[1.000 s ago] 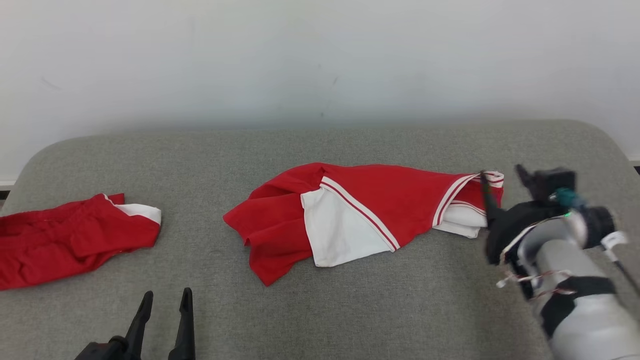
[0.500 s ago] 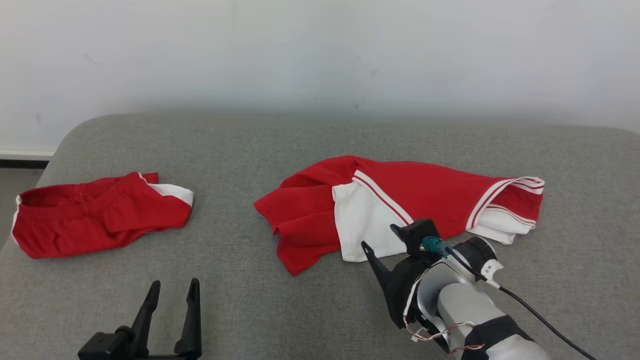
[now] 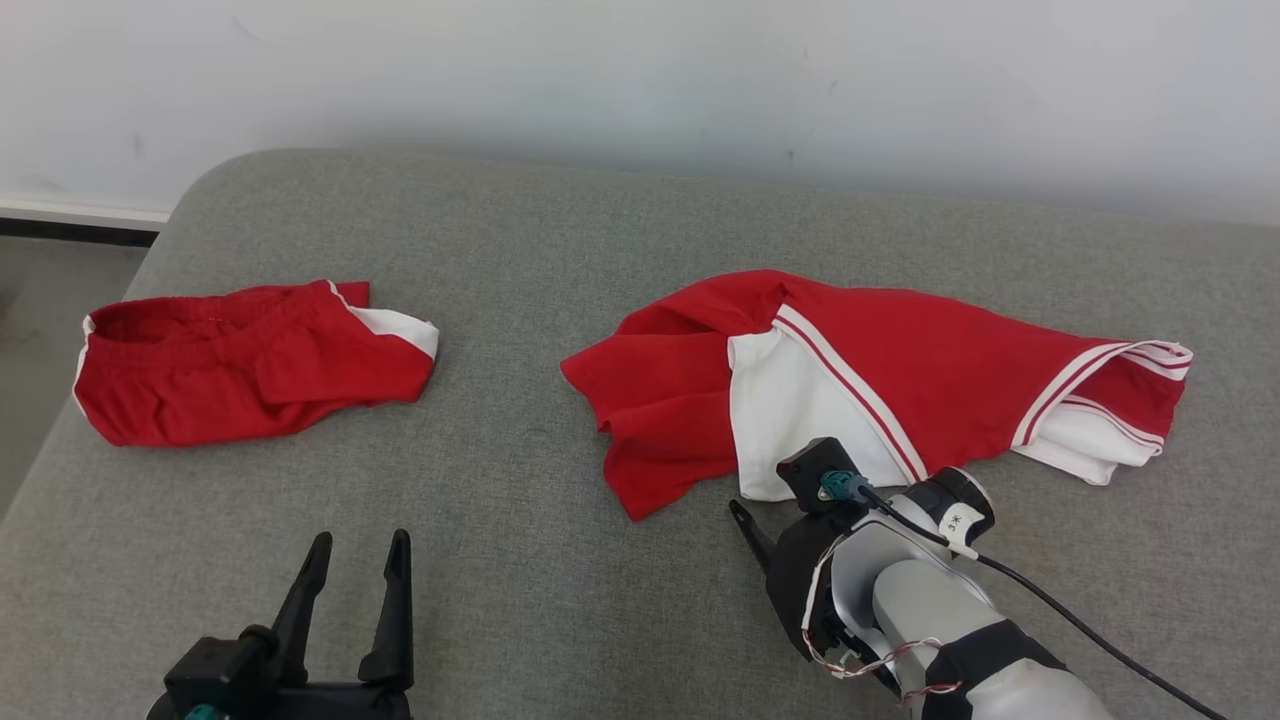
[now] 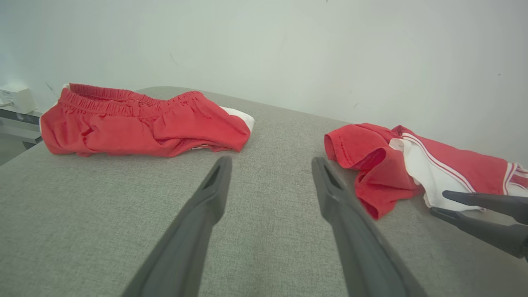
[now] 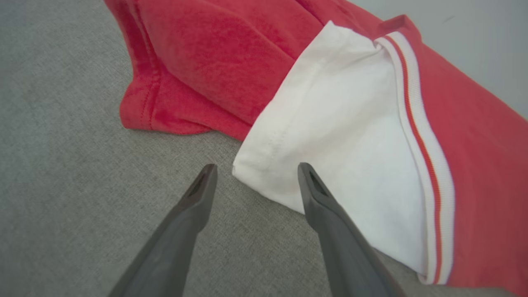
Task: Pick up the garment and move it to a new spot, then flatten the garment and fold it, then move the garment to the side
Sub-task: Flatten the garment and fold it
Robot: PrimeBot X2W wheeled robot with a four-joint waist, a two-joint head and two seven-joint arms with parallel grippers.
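The right gripper (image 5: 255, 167) has its two dark fingers (image 5: 185, 214) spread wide above the grey worktop (image 5: 62, 185). The white corner of the garment (image 5: 338, 123) lies between the fingertips. The right finger crosses the white panel's edge, but contact cannot be judged. Crumpled red cloth lies beyond, and a white band with a red stripe borders the panel. A pale wall (image 5: 474, 37) shows at the upper right.

left gripper (image 3: 361, 540) sits low at the near left, fingers spread apart, pointing forward — right gripper (image 5: 256, 167) fingers parted wide too, its pale forearm (image 3: 930, 610) angled forward-left.
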